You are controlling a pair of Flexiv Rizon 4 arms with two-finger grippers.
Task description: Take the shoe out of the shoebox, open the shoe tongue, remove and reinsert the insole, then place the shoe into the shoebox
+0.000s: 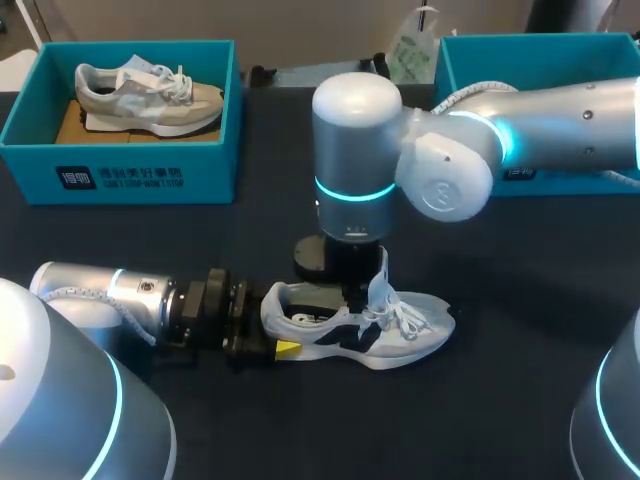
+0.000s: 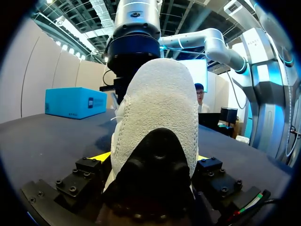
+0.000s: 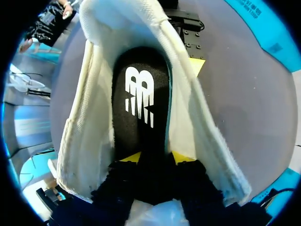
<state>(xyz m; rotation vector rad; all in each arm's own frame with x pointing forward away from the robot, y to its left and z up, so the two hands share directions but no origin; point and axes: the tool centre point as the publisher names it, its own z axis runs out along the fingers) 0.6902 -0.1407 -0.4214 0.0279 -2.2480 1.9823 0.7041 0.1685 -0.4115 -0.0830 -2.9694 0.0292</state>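
Note:
A white shoe with dark side marks (image 1: 400, 335) lies on its sole mid-table, toe to the right. From the left, my left gripper (image 1: 275, 340) holds its heel; in the left wrist view the heel (image 2: 160, 103) fills the gap between both yellow tips of that gripper (image 2: 151, 157). My right gripper (image 1: 355, 295) comes straight down into the shoe's opening, behind the lifted tongue. In the right wrist view the black insole (image 3: 141, 94) lies inside the shoe's white walls (image 3: 94, 117), and its near end sits pinched between the tips of the right gripper (image 3: 155, 157).
A teal shoebox (image 1: 120, 170) at the back left holds a second, grey-white shoe (image 1: 150, 95). Another teal box (image 1: 540, 60) stands at the back right, partly behind my right arm. A white bag (image 1: 413, 45) sits between the boxes.

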